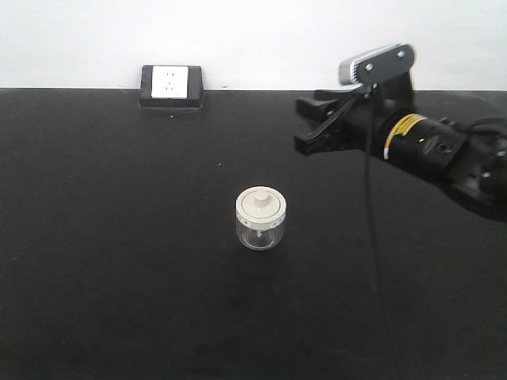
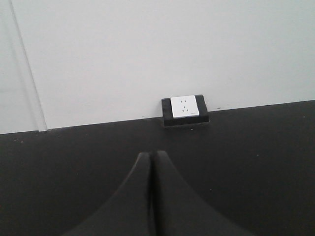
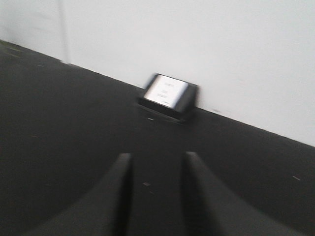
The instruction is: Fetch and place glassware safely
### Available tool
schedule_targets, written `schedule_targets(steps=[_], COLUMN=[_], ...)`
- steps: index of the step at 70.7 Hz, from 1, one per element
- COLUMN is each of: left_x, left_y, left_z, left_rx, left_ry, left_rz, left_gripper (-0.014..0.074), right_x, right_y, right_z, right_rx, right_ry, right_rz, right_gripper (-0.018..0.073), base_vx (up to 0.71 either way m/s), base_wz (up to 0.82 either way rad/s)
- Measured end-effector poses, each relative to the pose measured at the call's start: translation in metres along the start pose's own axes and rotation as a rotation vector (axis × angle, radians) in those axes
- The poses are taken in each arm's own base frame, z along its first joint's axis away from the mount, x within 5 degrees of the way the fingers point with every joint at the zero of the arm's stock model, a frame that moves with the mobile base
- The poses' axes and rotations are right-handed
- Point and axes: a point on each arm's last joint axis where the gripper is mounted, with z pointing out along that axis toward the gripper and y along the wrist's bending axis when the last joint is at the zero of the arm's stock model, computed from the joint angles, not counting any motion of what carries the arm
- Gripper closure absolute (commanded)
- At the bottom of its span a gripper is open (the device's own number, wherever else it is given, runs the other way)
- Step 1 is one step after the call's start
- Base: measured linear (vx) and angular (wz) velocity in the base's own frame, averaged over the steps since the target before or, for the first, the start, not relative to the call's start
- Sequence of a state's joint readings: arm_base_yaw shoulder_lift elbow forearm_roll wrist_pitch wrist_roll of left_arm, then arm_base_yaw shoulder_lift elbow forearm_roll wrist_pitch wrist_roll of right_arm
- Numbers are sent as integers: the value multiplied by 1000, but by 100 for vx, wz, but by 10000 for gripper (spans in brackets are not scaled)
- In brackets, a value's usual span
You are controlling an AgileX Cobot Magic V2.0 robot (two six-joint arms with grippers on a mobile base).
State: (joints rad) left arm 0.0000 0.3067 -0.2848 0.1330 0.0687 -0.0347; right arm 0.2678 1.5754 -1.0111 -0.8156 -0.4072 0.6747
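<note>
The glassware (image 1: 260, 219), a squat clear jar with a cream-white knobbed lid, stands upright in the middle of the black table (image 1: 119, 277). My right gripper (image 1: 305, 125) hovers up and to the right of it, well apart, fingers pointing left. In the right wrist view the right gripper (image 3: 157, 156) is open with only bare table between the fingers; the jar is out of that view. My left gripper (image 2: 150, 154) is shut and empty over the table. It does not show in the front view.
A white wall socket on a black base (image 1: 171, 85) sits at the table's far edge against the white wall; it also appears as the socket (image 2: 184, 109) ahead of the left gripper and the blurred socket (image 3: 168, 96) ahead of the right.
</note>
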Motion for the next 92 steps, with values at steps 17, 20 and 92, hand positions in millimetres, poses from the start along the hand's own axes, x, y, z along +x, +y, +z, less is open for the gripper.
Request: schedule_targets(steps=[17, 20, 92], left_x=[0, 0, 0], left_y=[0, 0, 0], left_z=[0, 0, 0], left_rx=[0, 0, 0], left_ry=[0, 0, 0], left_rz=[0, 0, 0], left_gripper=[603, 603, 603], right_x=[-33, -38, 22], right_y=[-9, -10, 34], right_z=[-44, -52, -246], right_rx=[203, 233, 451], right_ry=[48, 51, -34], right_rz=[35, 37, 2], right_gripper=[567, 567, 563], base_vx=[0, 0, 0], base_wz=[0, 0, 0])
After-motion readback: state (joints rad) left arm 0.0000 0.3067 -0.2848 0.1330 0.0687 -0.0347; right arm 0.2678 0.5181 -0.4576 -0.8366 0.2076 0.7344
